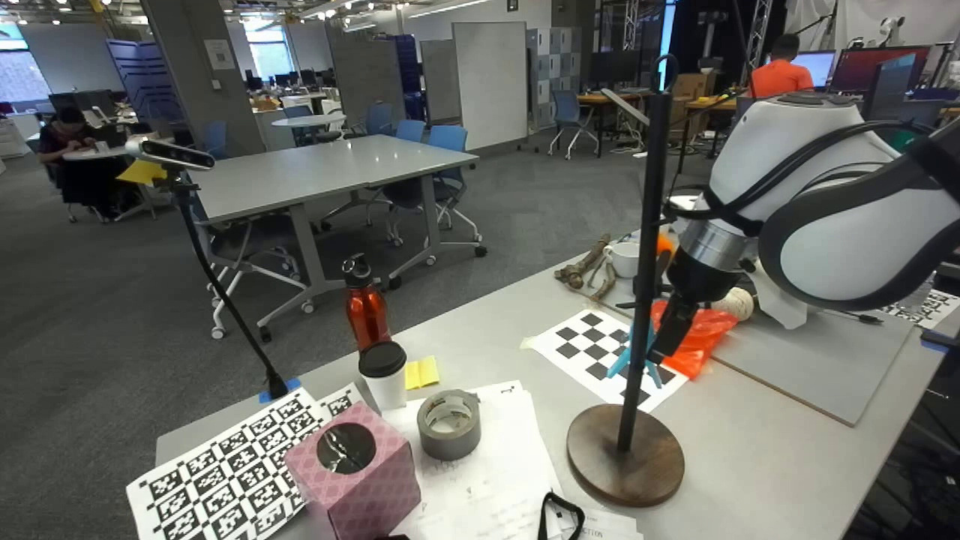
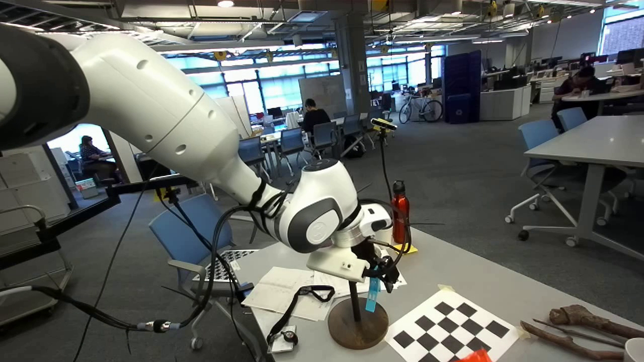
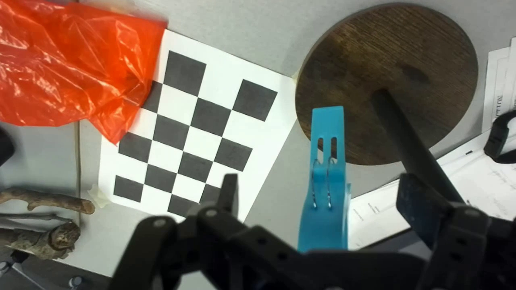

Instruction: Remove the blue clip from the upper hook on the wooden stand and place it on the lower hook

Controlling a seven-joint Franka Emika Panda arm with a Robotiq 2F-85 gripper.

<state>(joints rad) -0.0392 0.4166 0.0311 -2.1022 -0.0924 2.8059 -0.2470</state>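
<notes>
1. Stretching across the near right of an exterior view is the gray counter [image 1: 772, 465].
2. The white robot arm [image 2: 166, 115] enters from the left in an exterior view and bends down over the counter.
3. On the counter, the wooden stand [image 1: 646, 262] is upright, its dark pole [image 3: 408, 145] rising from a round brown base [image 3: 354, 52].
4. A checkered sheet [image 3: 203, 141] lies flat, just left of the base in the wrist view.
5. An orange plastic bag [image 3: 72, 68] overlaps the sheet's left edge there.
6. A red bottle [image 1: 366, 307] stands along the counter's far edge in an exterior view, just beyond a white cup [image 1: 386, 391] with a black lid [image 1: 382, 358].
7. The hand [image 3: 317, 183] is beside the pole, its fingers [image 3: 419, 209] parted wide.
8. Between those fingers in the wrist view is the blue clip [image 3: 327, 181], with space showing to its left and right; the pole is farther right. In an exterior view the blue clip [image 1: 621, 363] shows on the far side of the pole. What holds it up, I can't quite make out.
</notes>
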